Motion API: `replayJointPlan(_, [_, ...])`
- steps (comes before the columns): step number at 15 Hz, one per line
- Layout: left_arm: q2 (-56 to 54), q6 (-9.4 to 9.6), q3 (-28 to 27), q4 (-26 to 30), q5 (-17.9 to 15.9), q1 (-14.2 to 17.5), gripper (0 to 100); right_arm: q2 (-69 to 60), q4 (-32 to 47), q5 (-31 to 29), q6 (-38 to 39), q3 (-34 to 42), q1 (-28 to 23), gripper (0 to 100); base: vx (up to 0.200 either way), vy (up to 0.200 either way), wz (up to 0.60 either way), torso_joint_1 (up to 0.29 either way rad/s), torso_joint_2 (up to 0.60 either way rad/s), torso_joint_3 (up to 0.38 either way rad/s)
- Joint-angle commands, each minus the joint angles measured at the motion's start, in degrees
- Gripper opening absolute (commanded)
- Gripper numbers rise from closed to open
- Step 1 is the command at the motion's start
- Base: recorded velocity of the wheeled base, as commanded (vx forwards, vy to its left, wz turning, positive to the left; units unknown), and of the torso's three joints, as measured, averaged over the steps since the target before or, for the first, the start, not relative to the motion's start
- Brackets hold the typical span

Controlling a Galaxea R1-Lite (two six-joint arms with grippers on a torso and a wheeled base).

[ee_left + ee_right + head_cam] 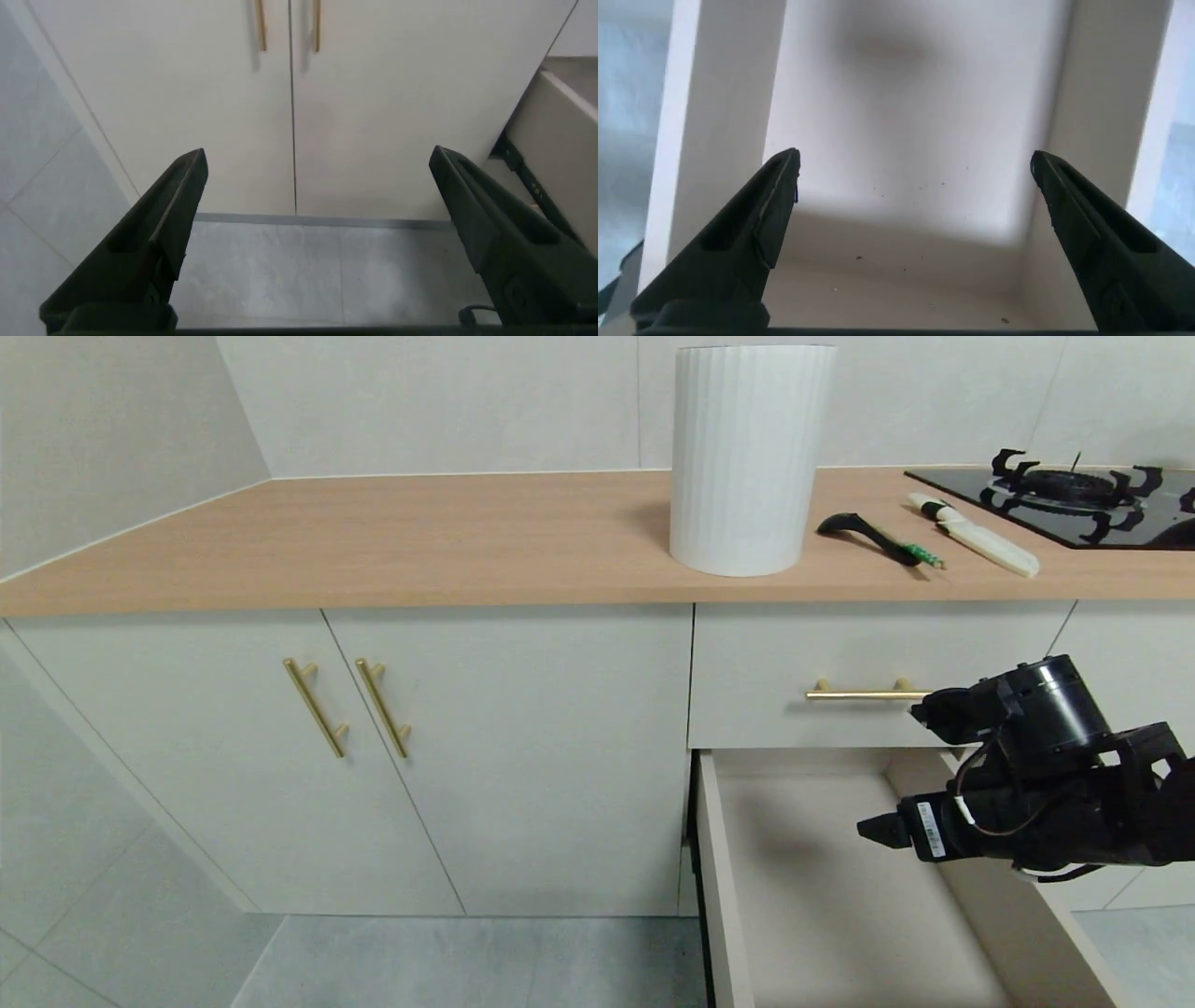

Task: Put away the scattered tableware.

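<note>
Countertop (420, 541): three loose pieces lie toward its right end, between a white ribbed canister (747, 457) and the gas hob (1064, 495).
Black spoon (873, 539): flat on the countertop just right of the canister, a thin green-ended piece lying against it.
White knife (980, 546): beside the spoon on the hob side, near it but apart, lying at an angle.
Drawer (719, 859): pulled out below the countertop's right end, under a shut drawer with a brass handle.
Right gripper (912, 168): low over the drawer's interior, fingers spread wide, nothing between them.
Left gripper (318, 163): down low facing the cabinet doors (374, 93), fingers wide apart, carrying nothing.
Progress: we judge the opening step done, since the drawer stands ready.
Left to do: all three pieces are on the countertop and none is in the drawer yet. Each needs picking up, then placing inside, and the drawer likely needs shutting.
</note>
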Motion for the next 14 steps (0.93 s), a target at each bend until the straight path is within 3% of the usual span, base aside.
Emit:
replayJointPlan(1, [0.0,-0.04,0.0,0.0,0.0,0.0,100,-0.2,-0.3,-0.1,0.0,0.1,0.0,100,0.000,0.000,0.00,0.193,-0.53,-0.315])
replayJointPlan(14, [0.0,-0.04,0.0,-0.1,0.0,0.0,100,-0.3,-5.9,-0.7,0.0,1.1,0.0,100,0.000,0.000,0.00,0.187,-0.49,-0.284])
